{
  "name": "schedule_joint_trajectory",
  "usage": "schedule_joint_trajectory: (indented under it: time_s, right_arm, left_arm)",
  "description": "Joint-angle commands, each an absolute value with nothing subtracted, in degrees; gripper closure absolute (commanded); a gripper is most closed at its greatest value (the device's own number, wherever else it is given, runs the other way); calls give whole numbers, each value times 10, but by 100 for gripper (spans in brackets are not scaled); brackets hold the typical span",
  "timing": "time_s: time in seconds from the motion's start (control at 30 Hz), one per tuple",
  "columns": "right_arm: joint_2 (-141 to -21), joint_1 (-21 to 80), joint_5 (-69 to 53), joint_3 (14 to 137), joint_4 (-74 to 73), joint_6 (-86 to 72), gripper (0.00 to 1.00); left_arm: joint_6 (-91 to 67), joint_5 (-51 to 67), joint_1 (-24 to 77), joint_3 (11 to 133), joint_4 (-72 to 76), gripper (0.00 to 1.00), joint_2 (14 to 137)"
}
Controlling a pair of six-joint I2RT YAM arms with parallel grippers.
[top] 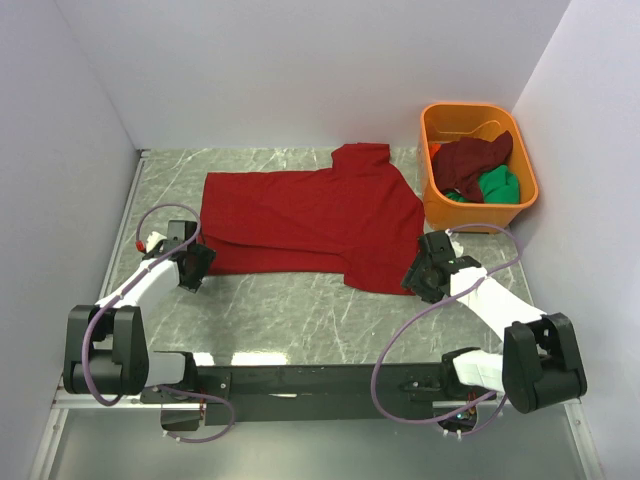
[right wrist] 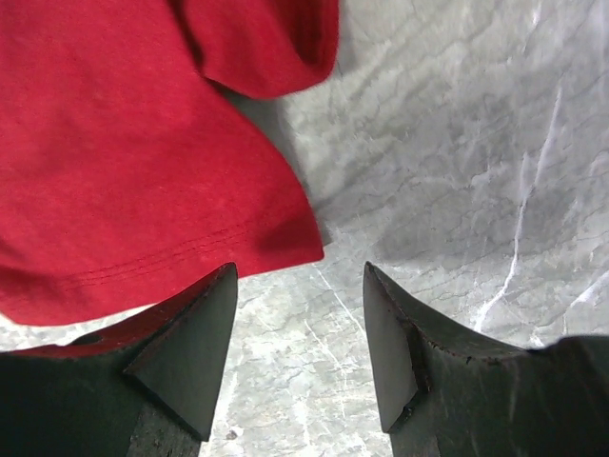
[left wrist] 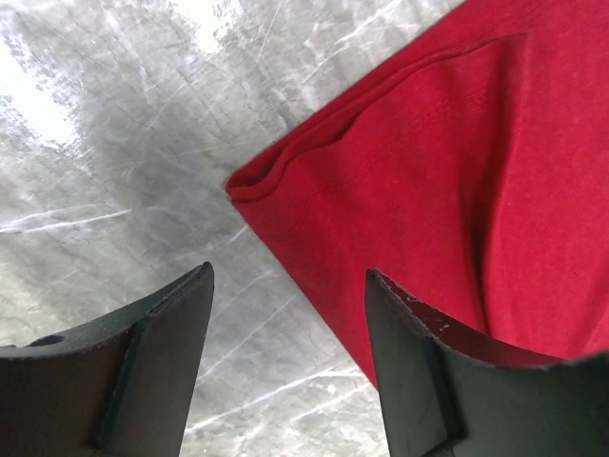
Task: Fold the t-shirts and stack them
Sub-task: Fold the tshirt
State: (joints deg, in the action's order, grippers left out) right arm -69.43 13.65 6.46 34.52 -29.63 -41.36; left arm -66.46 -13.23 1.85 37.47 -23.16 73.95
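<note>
The bright red t-shirt (top: 310, 215) lies spread on the marble table, partly folded, one sleeve at the back. My left gripper (top: 197, 268) is open at the shirt's near left corner; in the left wrist view that corner (left wrist: 285, 181) lies just ahead of the gripper (left wrist: 290, 286). My right gripper (top: 418, 280) is open at the near right corner; in the right wrist view the hem corner (right wrist: 285, 238) lies just ahead of the gripper (right wrist: 300, 286). The dark maroon t-shirt (top: 475, 160) and the green t-shirt (top: 498, 186) lie crumpled in the orange tub (top: 450, 115).
The orange tub stands at the back right against the wall. White walls close in the table at the left, back and right. Bare marble (top: 300, 310) lies between the shirt and the arm bases.
</note>
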Motion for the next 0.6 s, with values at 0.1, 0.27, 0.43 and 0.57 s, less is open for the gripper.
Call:
schedule_joint_trajectory:
  time_s: [0.1, 0.27, 0.43, 0.57]
  right_arm:
    - [-729, 142, 57, 340, -268, -419, 39]
    - [-746, 142, 71, 338, -257, -410, 45]
    - [-755, 142, 90, 341, -250, -405, 52]
    - [-770, 142, 84, 350, -230, -402, 68]
  left_arm:
    - [-679, -135, 18, 363, -199, 34, 750]
    - [-691, -183, 18, 367, -200, 45, 749]
    - [-692, -209, 18, 353, -192, 57, 745]
    - [-691, -212, 18, 343, -171, 66, 751]
